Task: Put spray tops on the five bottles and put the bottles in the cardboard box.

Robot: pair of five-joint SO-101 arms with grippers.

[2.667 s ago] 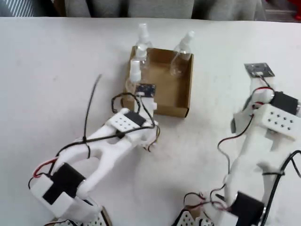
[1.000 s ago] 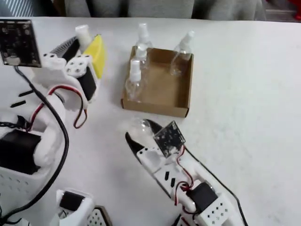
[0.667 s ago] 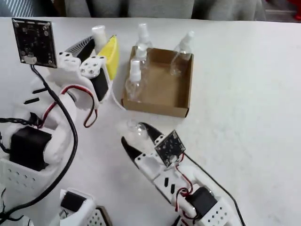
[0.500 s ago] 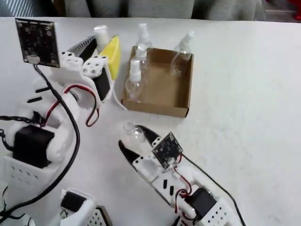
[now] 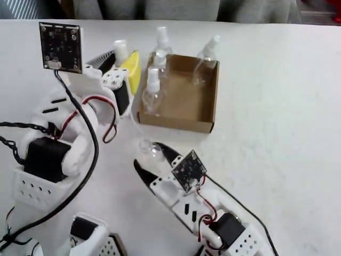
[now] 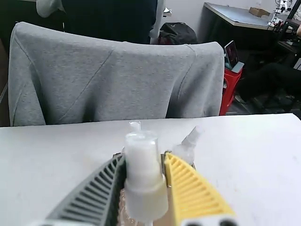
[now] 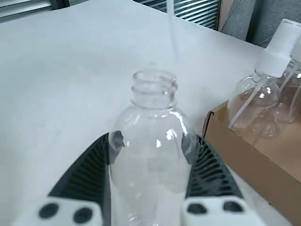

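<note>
My left gripper, with one grey and one yellow finger, is shut on a white spray top raised beside the cardboard box. In the left wrist view the spray top stands upright in that gripper. My right gripper, black-fingered, is shut on a clear bottle with an open neck, in front of the box. The right wrist view has this bottle upright in the gripper, and the top's thin dip tube hangs just above and behind its neck.
Several clear bottles with spray tops stand in the box, three along its left side and one at the back right. The box's near corner lies close to the held bottle. The table to the right is open.
My left arm has swung right and nearer the box with the spray top. My right gripper has carried the open bottle a little to the left.
</note>
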